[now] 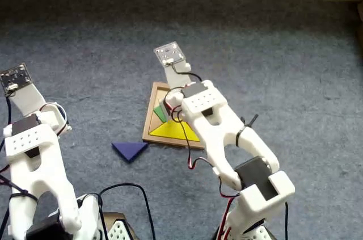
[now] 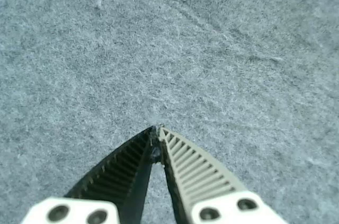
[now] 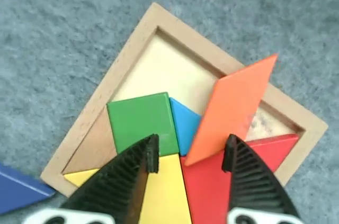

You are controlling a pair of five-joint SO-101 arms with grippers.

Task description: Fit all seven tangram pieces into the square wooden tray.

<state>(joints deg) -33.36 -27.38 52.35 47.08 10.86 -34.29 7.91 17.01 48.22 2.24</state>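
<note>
Grey felt covers the desk [image 1: 283,53], and from above we see the square wooden tray [image 1: 148,115] under the right arm, with a dark blue triangle [image 1: 130,150] lying outside it on the felt, so the tray is not yet full. At the left wrist, the left tool [image 2: 158,130] has its jaws pressed together on nothing, over bare felt. At the right wrist, the right tool [image 3: 192,152] stands with jaws apart astride the lower corner of the orange parallelogram [image 3: 230,110], which lies askew, its far end over the tray's rim, its near end beside the light blue triangle [image 3: 185,126] and red piece [image 3: 212,187]. We judge that a push from here could wedge it on the rim or lift the seated green square [image 3: 142,123] and its neighbours, since it sits crooked to the free space
</note>
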